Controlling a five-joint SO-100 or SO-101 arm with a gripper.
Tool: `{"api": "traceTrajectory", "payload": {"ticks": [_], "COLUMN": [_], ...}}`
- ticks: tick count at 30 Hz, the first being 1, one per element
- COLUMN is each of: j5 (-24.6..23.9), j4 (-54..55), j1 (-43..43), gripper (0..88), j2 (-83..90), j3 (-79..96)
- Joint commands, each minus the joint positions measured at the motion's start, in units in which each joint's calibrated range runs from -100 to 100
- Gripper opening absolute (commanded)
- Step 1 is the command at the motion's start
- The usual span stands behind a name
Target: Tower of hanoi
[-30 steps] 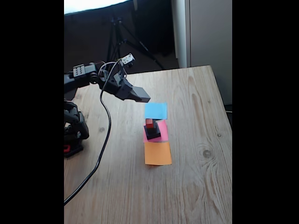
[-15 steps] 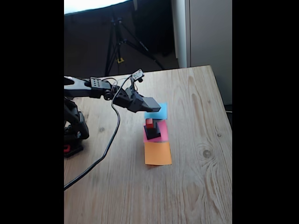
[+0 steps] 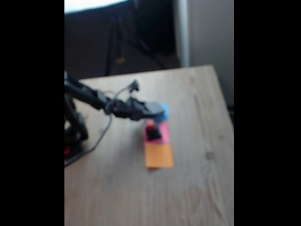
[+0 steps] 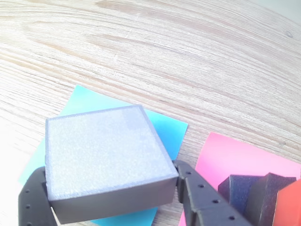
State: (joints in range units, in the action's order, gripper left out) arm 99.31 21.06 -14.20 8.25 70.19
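While your end effector (image 4: 110, 202) is clamped on the grey slab (image 4: 106, 157), the move is only partly made: the wrist view shows the slab held between the two black fingers (image 4: 200, 202) over the blue paper square (image 4: 164, 129), and I cannot tell whether it touches the paper or hangs just above it. You still have to set it down and let go. The smaller blocks wait on the pink paper square (image 4: 235, 157) just beside: a black slab (image 4: 237, 190), a black cube (image 4: 263, 193) and the red cube (image 4: 289, 205), cut off at that view's corner. By my judgement most of the puzzle is left, since three blocks remain to be moved and restacked by size.

The fixed view is blurred, yet it gives you what the wrist camera lacks: the whole row of squares on the table (image 3: 197, 103), with the orange paper square (image 3: 158, 155) nearest the camera and bare, and the red cube (image 3: 150, 125) topping the dark pile on pink.
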Motion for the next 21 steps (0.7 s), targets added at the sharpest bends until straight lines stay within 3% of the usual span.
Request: {"api": "traceTrajectory", "payload": {"ticks": [1, 21], "j5": [0.69, 0.69], "j4": [6.18, 14.68], "j1": [-0.8, -0.05], "gripper": [19.3, 23.9], "j2": [-0.68, -11.96], "j3": [2.81, -0.28]}}
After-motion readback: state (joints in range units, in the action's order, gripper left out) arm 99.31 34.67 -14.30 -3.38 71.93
